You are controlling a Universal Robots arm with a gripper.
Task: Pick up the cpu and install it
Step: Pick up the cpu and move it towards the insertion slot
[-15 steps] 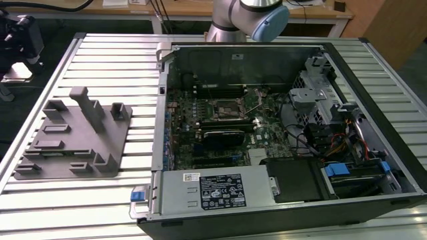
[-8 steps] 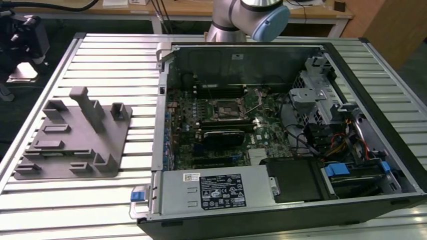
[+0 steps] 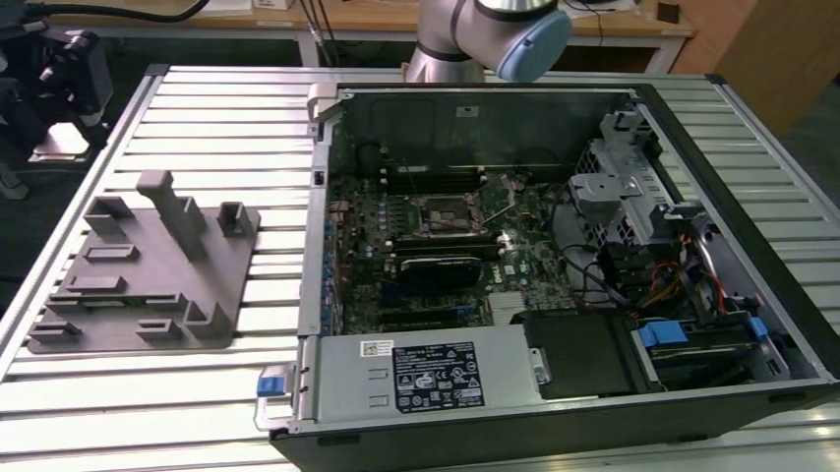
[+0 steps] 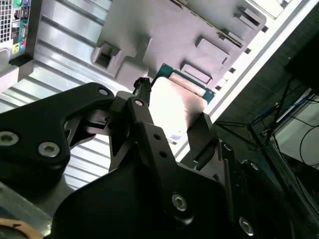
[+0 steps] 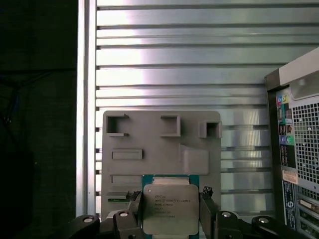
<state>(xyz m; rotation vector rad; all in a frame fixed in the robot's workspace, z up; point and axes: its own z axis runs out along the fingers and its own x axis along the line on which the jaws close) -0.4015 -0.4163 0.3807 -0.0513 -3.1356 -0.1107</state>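
Observation:
The cpu (image 5: 171,209) is a flat square chip with a silver top and a thin green rim. It sits between my gripper's (image 5: 171,215) two black fingers (image 5: 133,211), which are shut on its opposite edges. In the second wrist view the cpu (image 4: 175,102) shines between the same fingers (image 4: 202,133). The chip hangs well above the grey fixture tray (image 5: 159,149), clear of it. In the exterior view the motherboard's square socket (image 3: 444,218) lies in the middle of the open computer case (image 3: 735,324).
The grey fixture tray (image 3: 145,285) with upright posts rests on the ribbed metal table (image 3: 197,108) at the exterior view's left. The arm (image 3: 506,34) rises behind the case. The case's rear panel (image 5: 299,164) with its ports stands beside the tray.

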